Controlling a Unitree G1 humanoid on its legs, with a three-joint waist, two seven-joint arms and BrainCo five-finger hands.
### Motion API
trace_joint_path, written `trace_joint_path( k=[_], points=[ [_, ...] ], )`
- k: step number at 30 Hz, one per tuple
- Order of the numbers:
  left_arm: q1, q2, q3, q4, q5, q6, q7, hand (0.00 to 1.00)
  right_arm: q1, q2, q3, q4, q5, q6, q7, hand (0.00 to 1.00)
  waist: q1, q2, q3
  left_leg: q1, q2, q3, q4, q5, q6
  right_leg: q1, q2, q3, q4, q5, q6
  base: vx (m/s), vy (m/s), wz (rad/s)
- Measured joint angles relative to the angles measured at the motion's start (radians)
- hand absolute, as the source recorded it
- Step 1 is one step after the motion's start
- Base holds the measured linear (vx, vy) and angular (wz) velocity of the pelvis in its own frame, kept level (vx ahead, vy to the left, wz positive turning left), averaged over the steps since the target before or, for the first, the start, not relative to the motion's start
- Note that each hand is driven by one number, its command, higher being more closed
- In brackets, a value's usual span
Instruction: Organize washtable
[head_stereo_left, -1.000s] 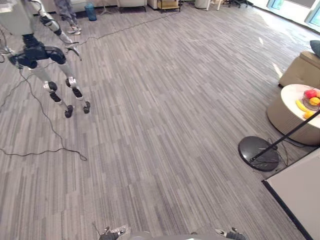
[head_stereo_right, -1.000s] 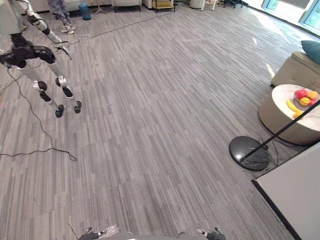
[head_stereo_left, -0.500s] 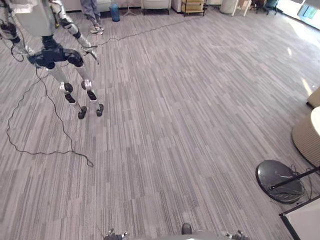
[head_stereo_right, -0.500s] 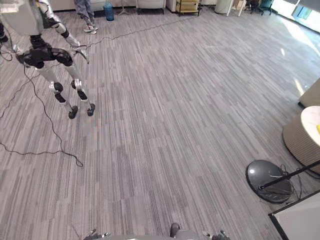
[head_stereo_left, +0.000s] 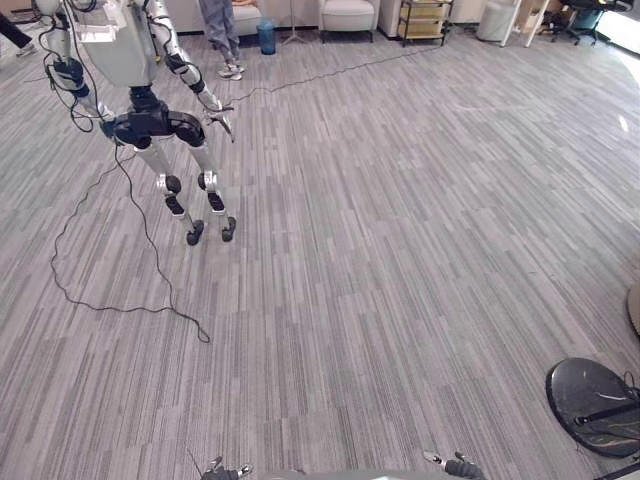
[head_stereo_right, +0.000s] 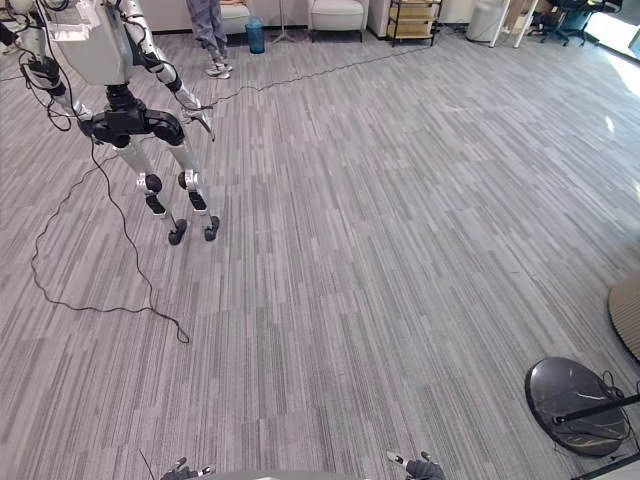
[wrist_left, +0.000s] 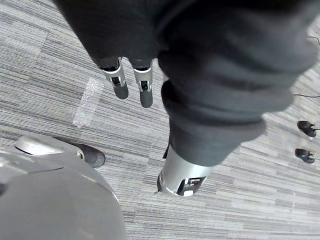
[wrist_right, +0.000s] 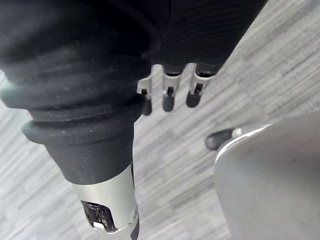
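Observation:
My left hand (wrist_left: 144, 90) hangs over the grey striped carpet (wrist_left: 60, 65), its fingers straight and relaxed, with nothing in it. My right hand (wrist_right: 169, 97) hangs the same way above the carpet (wrist_right: 280, 65), fingers loose, thumb (wrist_right: 107, 212) apart from them, holding nothing. The eye views look out over a wide stretch of carpet floor (head_stereo_left: 400, 220).
Another humanoid robot (head_stereo_left: 150, 110) stands at the far left, with a black cable (head_stereo_left: 120, 305) looping on the floor by it. A person's legs (head_stereo_left: 222, 30) and a blue bin (head_stereo_left: 266, 36) are at the back. A round dark stand base (head_stereo_left: 592, 405) lies at the lower right.
The camera has turned to the left: the round table with fruit and the white board edge have slid out at the right, and the other robot now sits further into the picture.

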Motion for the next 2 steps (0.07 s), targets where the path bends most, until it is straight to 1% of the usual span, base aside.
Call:
trace_joint_path(
  k=[2],
  points=[
    [-0.001, 0.005, -0.006, 0.0, 0.011, 0.0, -0.003, 0.0, -0.002, -0.001, 0.0, 0.008, -0.003, 0.0, 0.0, 0.0, 0.0, -0.004, -0.002, 0.005, -0.006, 0.007, -0.012, 0.006, 0.006, -0.002, -0.006, 0.001, -0.004, 0.005, 0.006, 0.0, 0.041, -0.08]
  ],
)
